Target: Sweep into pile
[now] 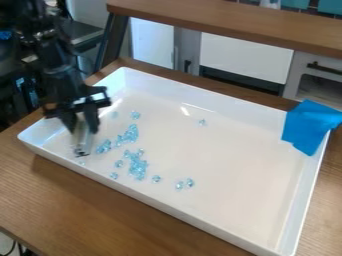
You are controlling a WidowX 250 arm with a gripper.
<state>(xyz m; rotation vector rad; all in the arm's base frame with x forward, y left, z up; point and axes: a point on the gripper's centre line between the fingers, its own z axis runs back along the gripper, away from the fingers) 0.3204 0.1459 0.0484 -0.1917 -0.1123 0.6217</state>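
a brown wood table [73, 200] is closest. on it sits a big white tray [143, 196]. a bright blue cloth [308, 125] hangs over the tray's right corner. near the left corner, the black gripper [81, 128] pinches a shiny, pale tool [81, 142], pointing down. little light-blue bits [138, 166] lie scattered, mostly in the tray's left half, some bunched up.

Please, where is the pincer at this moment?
In the camera view, the pincer is at the left, over the left end of the white tray, beside light-blue beads.
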